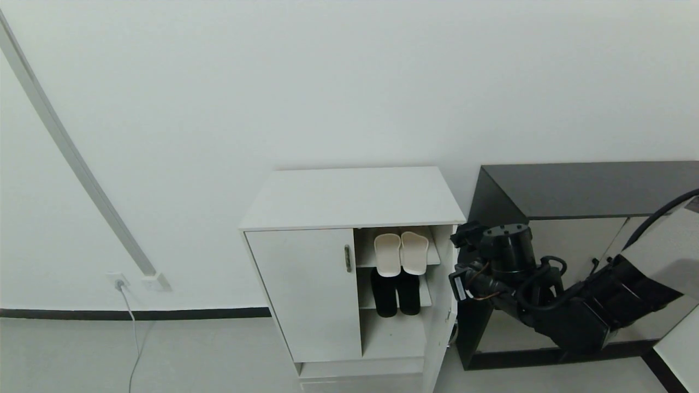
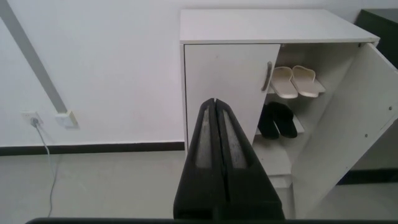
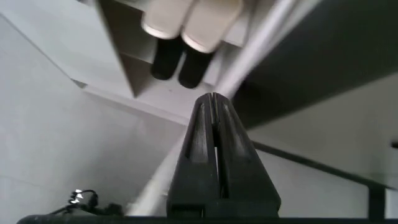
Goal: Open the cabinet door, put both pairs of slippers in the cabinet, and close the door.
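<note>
Plain white wall [image 1: 349,82] above pale grey floor [image 1: 207,355], with a grey cable duct [image 1: 71,158] slanting down to a wall socket [image 1: 117,282]. Against the wall, a tall white wooden two-door cabinet [image 1: 349,196]: left door [image 1: 306,295] closed, with a slim metal handle [image 1: 347,258]; right door [image 2: 348,130] swung wide open. Inside, on the top shelf, a pair of cream slippers [image 1: 400,254] side by side; on the shelf below, a pair of black slippers [image 1: 397,295]. Just beside the cabinet, on its right, a low black sideboard [image 1: 590,183]. Right gripper [image 3: 213,96] close to the open door's outer edge, fingers pressed together, grasping nothing. Left gripper [image 2: 215,101] well back from the cabinet, facing its closed door, likewise clenched on nothing.
</note>
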`<state>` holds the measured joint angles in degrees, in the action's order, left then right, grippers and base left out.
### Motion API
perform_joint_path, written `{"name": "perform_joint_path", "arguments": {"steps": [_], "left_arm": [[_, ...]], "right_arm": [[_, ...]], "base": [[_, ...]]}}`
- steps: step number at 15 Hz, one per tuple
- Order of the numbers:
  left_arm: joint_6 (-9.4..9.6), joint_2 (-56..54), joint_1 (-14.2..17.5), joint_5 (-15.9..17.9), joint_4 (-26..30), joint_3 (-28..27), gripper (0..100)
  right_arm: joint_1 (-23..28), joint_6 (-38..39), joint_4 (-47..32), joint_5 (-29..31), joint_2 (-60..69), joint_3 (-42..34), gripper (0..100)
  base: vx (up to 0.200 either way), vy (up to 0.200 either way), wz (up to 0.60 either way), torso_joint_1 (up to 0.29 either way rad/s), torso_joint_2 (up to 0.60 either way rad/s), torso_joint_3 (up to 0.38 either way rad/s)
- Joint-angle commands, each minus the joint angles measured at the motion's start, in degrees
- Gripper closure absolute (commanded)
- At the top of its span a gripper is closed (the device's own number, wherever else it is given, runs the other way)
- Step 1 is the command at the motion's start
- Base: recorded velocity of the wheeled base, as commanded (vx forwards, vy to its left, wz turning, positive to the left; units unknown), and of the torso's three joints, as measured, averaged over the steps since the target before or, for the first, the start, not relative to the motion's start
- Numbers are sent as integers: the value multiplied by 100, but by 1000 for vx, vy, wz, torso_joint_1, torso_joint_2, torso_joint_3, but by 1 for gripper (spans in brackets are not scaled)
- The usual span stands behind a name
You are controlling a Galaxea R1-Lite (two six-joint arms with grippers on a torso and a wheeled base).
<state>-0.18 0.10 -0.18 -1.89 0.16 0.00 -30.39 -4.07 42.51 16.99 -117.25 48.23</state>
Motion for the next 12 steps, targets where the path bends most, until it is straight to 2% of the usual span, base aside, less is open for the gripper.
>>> {"name": "perform_joint_path", "arguments": {"steps": [1,6,9,10,12], "left_arm": [[-8,-1,1,-4,2,0,100],[1,-1,1,4,2,0,100],[1,-1,1,4,2,0,100],[1,-1,1,4,2,0,100],[1,8,1,4,2,0,100]], "right_arm": [[209,-103,-41,6,-52,3,100],[218,-401,-111,6,-325,-77,100],[-63,-199,65,-82,-536,3,100],[-248,170,328,-179,-641,152,100],[-310,372,381,-363,-615,187,100]], "base": [[0,0,0,0,0,0],[0,0,0,0,0,0],[0,0,0,0,0,0],[0,0,0,0,0,0],[0,0,0,0,0,0]]}}
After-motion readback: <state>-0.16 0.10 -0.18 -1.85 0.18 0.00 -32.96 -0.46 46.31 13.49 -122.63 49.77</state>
